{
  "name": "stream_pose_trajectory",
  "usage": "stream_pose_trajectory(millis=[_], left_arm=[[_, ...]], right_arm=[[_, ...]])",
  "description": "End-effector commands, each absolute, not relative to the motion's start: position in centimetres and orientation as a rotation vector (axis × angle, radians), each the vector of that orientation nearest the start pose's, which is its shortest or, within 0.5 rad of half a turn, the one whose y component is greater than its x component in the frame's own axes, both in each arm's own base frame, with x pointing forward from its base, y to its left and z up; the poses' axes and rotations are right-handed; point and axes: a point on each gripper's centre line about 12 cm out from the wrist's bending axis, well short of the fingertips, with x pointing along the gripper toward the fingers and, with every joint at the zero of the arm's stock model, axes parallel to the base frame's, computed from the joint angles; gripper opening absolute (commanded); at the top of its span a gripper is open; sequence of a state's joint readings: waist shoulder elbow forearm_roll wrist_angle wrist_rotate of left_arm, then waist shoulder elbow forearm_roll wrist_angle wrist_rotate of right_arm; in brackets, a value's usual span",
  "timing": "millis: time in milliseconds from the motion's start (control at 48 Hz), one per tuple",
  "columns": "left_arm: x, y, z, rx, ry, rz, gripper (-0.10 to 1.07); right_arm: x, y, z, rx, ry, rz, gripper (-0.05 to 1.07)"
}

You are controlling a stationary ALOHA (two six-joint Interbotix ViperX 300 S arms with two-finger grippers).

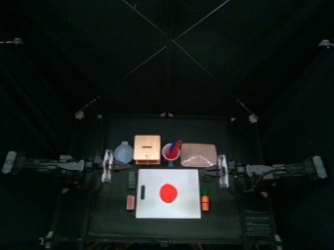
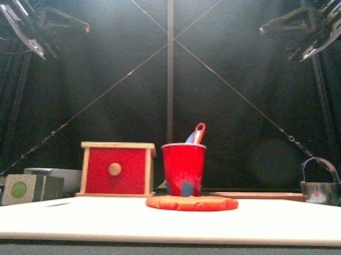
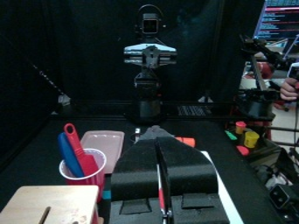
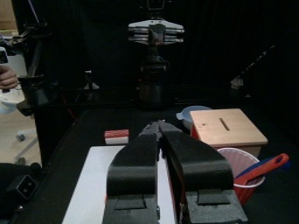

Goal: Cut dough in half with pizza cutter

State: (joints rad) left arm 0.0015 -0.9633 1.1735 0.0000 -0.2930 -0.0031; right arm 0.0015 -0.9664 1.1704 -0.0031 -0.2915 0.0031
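The dough (image 1: pixel 167 191) is a flat red disc in the middle of the white board (image 1: pixel 146 209); up close it lies low on the board (image 2: pixel 192 202). A slim blue handle (image 3: pixel 72 150), apparently the pizza cutter, sticks out of the red cup (image 2: pixel 184 169) beside a red tool; its head is hidden in the cup. My left gripper (image 1: pixel 109 168) hovers off the board's left far corner, jaws shut and holding nothing (image 3: pixel 158 136). My right gripper (image 1: pixel 224 172) hovers off the right far corner, jaws together and holding nothing (image 4: pixel 160 130).
Behind the board stand a pale open bowl (image 1: pixel 123 152), a red wooden box (image 2: pixel 118 169) and a wire basket (image 1: pixel 197 154). A small red and white block lies at the board's left (image 1: pixel 129 202) and a small orange item at its right (image 1: pixel 204 202). A person's hand (image 4: pixel 7 77) shows beyond the curtains.
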Motion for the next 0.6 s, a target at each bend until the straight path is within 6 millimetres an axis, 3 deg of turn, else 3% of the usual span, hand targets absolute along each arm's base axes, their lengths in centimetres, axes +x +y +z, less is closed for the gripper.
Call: stream_pose_trajectory(millis=[0,292,583], left_arm=[[20.2,0.5,29.1,-0.023,-0.072,0.028,0.01],[20.9,0.8,28.2,-0.024,-0.036,0.042,0.02],[21.0,1.2,28.2,-0.034,-0.035,0.063,0.02]], right_arm=[[20.3,-0.2,29.2,-0.002,-0.066,-0.011,-0.01],[22.1,-2.2,29.3,0.013,-0.01,-0.099,0.03],[22.6,-8.5,29.1,0.244,0.137,-0.381,0.03]])
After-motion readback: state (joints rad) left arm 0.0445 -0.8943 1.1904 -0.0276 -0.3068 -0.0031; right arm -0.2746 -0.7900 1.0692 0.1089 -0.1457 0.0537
